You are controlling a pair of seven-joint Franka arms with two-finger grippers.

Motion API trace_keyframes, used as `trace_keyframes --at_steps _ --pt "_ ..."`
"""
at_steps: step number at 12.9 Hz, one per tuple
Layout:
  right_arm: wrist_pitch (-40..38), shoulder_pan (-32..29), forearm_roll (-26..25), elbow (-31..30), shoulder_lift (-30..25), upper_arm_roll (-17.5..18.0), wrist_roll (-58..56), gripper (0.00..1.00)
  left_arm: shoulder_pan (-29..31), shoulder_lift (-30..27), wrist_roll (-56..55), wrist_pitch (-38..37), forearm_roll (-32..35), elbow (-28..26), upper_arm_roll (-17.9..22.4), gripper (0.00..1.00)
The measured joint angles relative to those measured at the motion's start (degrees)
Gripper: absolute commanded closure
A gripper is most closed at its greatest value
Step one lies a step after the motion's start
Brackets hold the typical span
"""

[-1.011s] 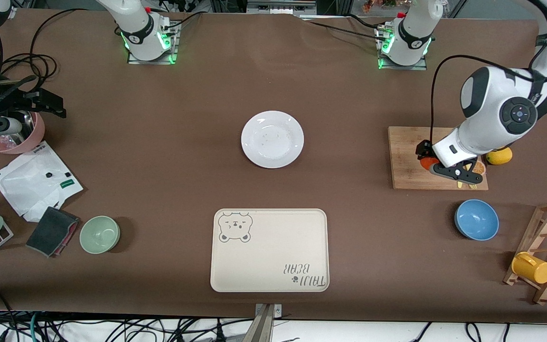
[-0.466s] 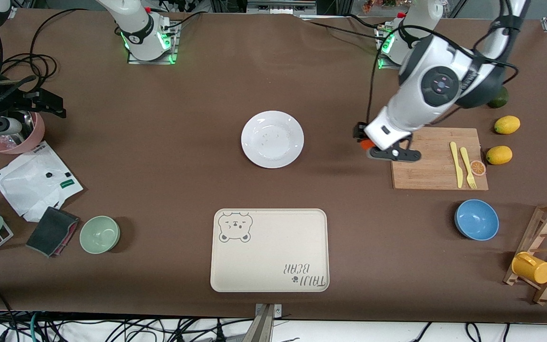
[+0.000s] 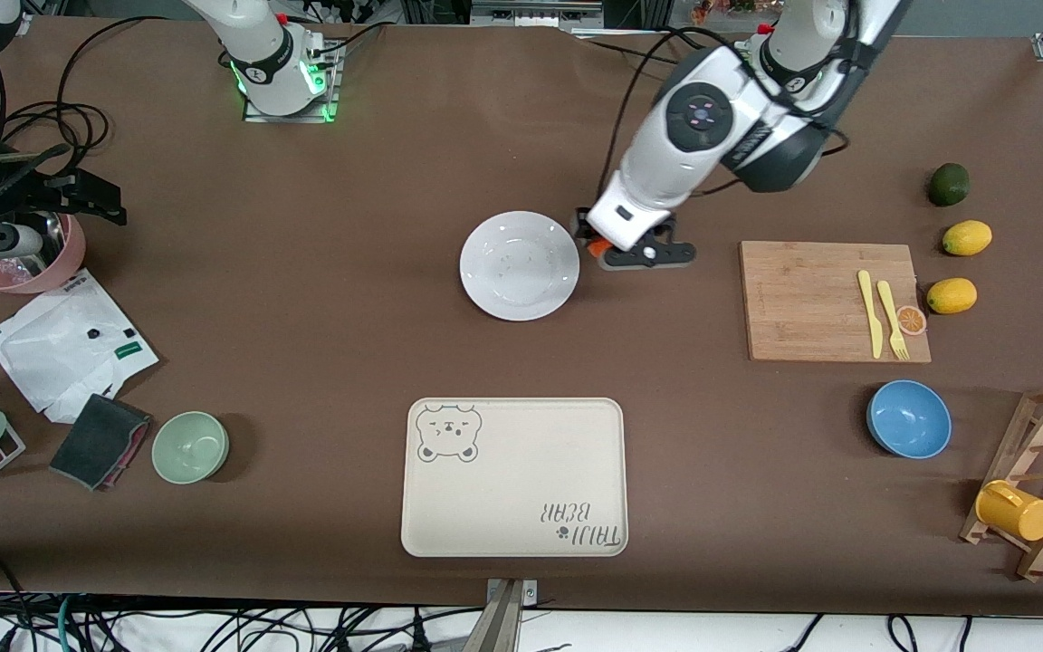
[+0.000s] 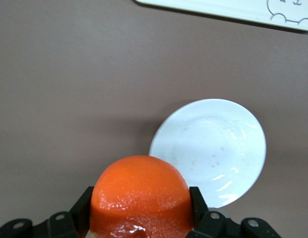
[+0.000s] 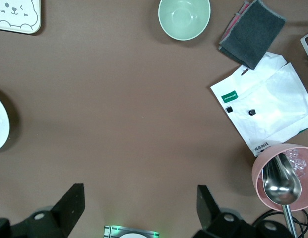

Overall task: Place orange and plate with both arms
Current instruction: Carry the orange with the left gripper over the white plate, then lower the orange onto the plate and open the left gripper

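The orange (image 3: pixel 596 245) was held up in the air, clamped between the closed fingers of the left gripper (image 3: pixel 617 252), just beside the rim of the plate (image 3: pixel 519 265) on the side toward the left arm's end of the table. In the left wrist view the orange (image 4: pixel 140 196) was seen pinched on both flanks by the black fingers (image 4: pixel 80 208), its rounded crown toward the camera; being round, no long axis could be made out, and its dimple could not be seen. The plate (image 4: pixel 209 150) lay flat and bare on the brown table (image 3: pixel 349 299), its rim not overlapped by the fruit. Open cloth was left all round the plate: a wide strip between it and the bear-print tray (image 3: pixel 513 476), which lay nearer the front camera, and clear brown surface toward the right arm's end. The cutting board (image 3: pixel 831 301) sat well apart toward the left arm's end, with a yellow knife and fork (image 3: pixel 880 313) and an orange slice (image 3: pixel 911 319) at its edge, two lemons (image 3: pixel 952 295) and a dark green fruit (image 3: pixel 948 184) just past it. The right gripper (image 5: pixel 139 208) was kept waiting high over the right arm's end of the table, its fingers spread wide with nothing between them; below it were seen the green bowl (image 5: pixel 184 18), a grey cloth (image 5: pixel 252 32), a white packet (image 5: pixel 267 103) and a pink bowl (image 5: pixel 287 178) with a metal spoon in it.
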Motion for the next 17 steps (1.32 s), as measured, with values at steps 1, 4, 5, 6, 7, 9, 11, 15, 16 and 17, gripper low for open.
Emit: trace_keyframes --at_steps 1,4,5,6,7,9,11,15,16,17 --pt "0.0 0.0 0.0 0.0 0.0 0.0 0.0 0.0 -2.28 1.52 -3.05 1.42 0.21 0.02 0.04 0.82" --pt "0.0 0.01 0.0 0.0 0.01 0.01 0.0 0.0 -7.7 8.33 -15.03 5.17 9.74 1.16 0.27 0.82" --pt "0.01 0.01 0.0 0.0 0.01 0.01 0.0 0.0 -9.02 11.65 -19.43 5.66 14.25 2.69 0.33 0.82" --pt "0.02 0.01 0.0 0.01 0.01 0.01 0.0 0.0 -10.18 15.19 -23.22 5.86 18.22 4.59 0.38 0.82" --pt "0.02 0.01 0.0 0.01 0.01 0.01 0.0 0.0 -11.21 18.64 -26.09 5.98 21.29 6.52 0.44 0.82" --pt "0.03 0.01 0.0 0.01 0.01 0.01 0.0 0.0 -13.04 24.22 -29.78 6.33 24.53 9.85 0.72 0.82" --pt "0.04 0.01 0.17 0.01 0.01 0.01 0.0 0.0 -15.5 27.06 -31.55 8.62 25.27 11.85 2.31 0.82" --pt "0.03 0.02 1.0 -0.05 0.03 0.04 0.01 0.0 -21.93 27.86 -33.37 11.67 25.28 12.7 8.76 0.01" --pt "0.02 0.03 1.31 -0.25 0.08 0.08 0.02 0.0 -22.03 27.87 -33.4 11.7 25.28 12.92 8.95 0.0" --pt "0.02 0.05 2.35 -0.4 0.18 0.12 0.02 0.0 -22.02 27.88 -33.4 11.81 25.28 12.96 9.17 0.0"
